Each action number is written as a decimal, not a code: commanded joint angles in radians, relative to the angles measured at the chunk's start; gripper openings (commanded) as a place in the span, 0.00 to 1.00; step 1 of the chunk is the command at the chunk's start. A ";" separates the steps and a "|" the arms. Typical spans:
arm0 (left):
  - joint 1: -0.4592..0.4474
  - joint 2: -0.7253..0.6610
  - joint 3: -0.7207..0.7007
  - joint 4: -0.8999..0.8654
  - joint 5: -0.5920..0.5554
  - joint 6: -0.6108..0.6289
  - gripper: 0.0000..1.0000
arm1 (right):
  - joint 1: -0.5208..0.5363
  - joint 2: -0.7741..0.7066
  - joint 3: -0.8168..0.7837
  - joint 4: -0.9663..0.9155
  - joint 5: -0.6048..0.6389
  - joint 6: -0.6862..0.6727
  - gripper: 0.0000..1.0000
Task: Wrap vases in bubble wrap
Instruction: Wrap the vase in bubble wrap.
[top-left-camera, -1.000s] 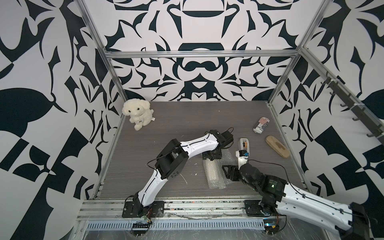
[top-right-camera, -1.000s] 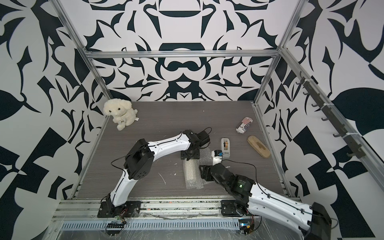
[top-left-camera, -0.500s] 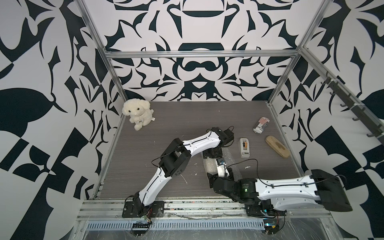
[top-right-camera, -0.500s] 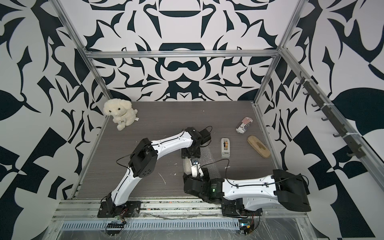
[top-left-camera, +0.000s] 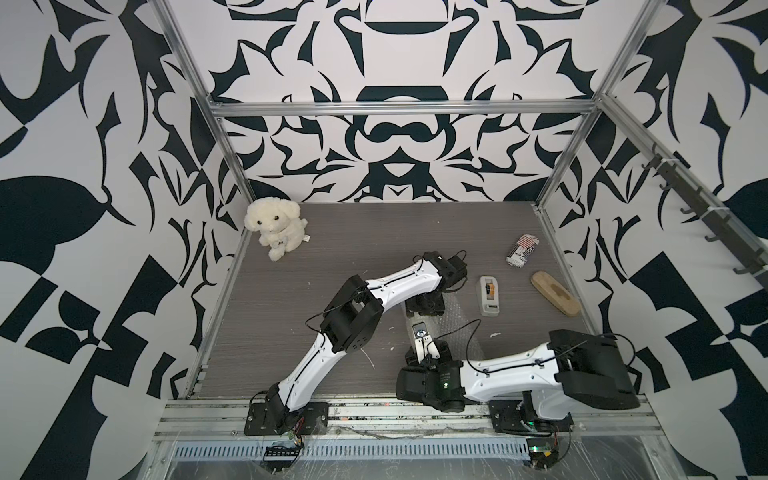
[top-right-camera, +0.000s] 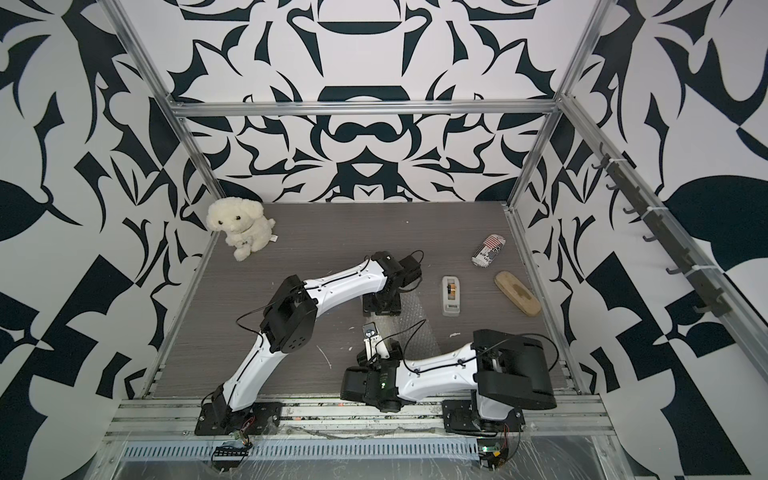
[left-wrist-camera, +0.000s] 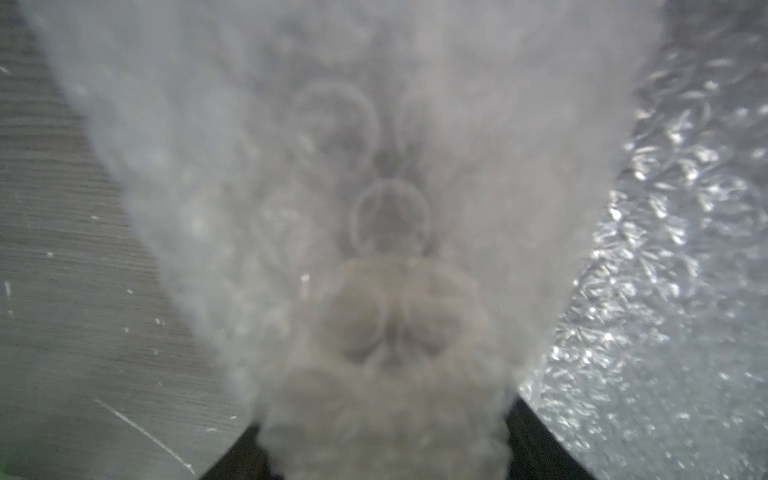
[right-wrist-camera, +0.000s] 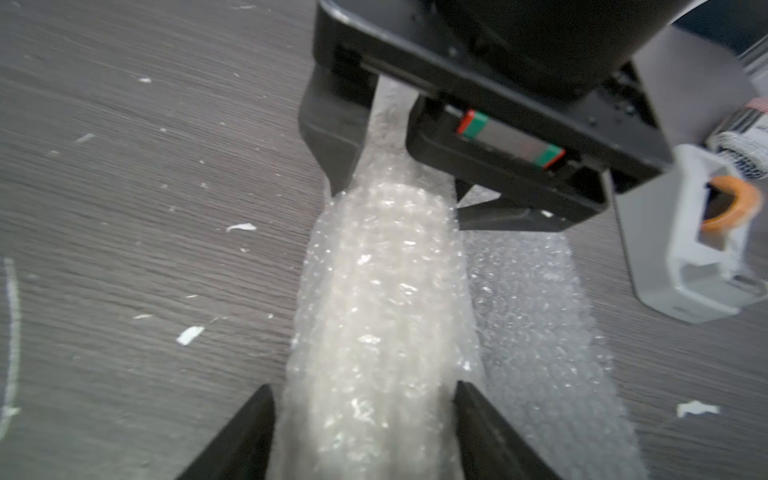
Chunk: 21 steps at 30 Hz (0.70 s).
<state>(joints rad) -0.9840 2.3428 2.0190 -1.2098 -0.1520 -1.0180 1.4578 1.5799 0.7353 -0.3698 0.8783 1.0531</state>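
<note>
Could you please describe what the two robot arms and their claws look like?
Both the left arm and right arm have glossy white links, boxy black joints and thin black looping cables. The left claw and right claw have black wedge-shaped fingers; the left's rail carries red-and-green end marks.

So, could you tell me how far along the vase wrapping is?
Done: the bubble wrap is rolled into a tube; the vase is not visible, presumably inside. In hand: the left gripper clamps its far end, the right gripper straddles its near end. Left: a flap lies flat on the table beside the tube, and the tape dispenser stands unused, so finishing the roll and probably taping remain.
</note>
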 joint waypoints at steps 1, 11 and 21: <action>0.015 0.064 -0.042 0.031 0.022 0.000 0.52 | 0.007 0.015 0.025 -0.014 -0.004 0.046 0.59; 0.084 -0.135 -0.138 0.203 0.105 0.014 0.78 | 0.002 -0.104 -0.136 0.165 -0.100 0.092 0.52; 0.098 -0.435 -0.309 0.386 0.021 0.043 0.99 | -0.041 -0.272 -0.297 0.348 -0.199 0.114 0.51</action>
<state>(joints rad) -0.8787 2.0006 1.7935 -0.8989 -0.1009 -0.9745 1.4315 1.3384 0.4919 -0.0826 0.8261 1.1290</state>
